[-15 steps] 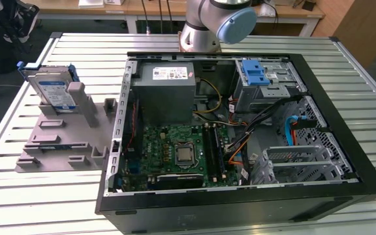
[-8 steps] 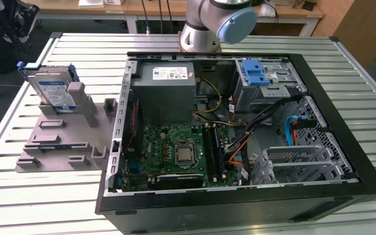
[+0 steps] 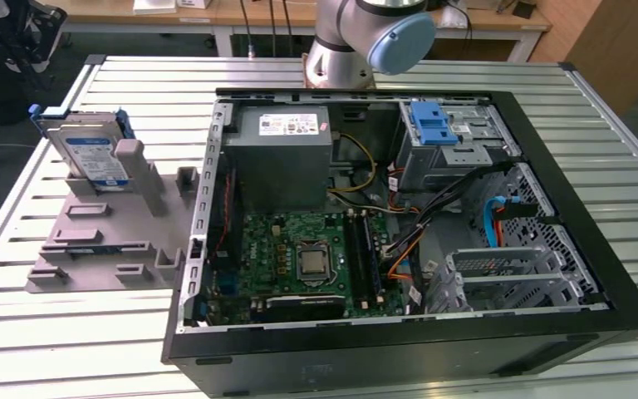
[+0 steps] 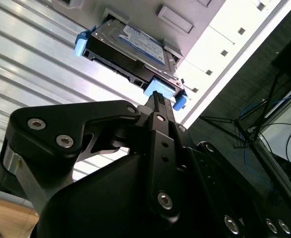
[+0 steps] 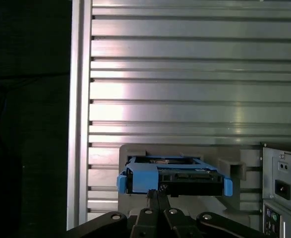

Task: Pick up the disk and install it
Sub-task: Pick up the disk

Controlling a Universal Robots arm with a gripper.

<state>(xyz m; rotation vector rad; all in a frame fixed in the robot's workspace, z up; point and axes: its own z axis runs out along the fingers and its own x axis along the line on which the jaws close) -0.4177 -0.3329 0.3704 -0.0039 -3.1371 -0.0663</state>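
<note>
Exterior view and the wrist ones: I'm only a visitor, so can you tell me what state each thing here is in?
disk, standing on edge in its blue carrier, slotted in the grey holder, not picked up
grey holder, lying flat on the table, carrying the disk
computer case, lying on its side, side panel off, insides exposed
tool, pointed toward the disk, apart from it
</note>
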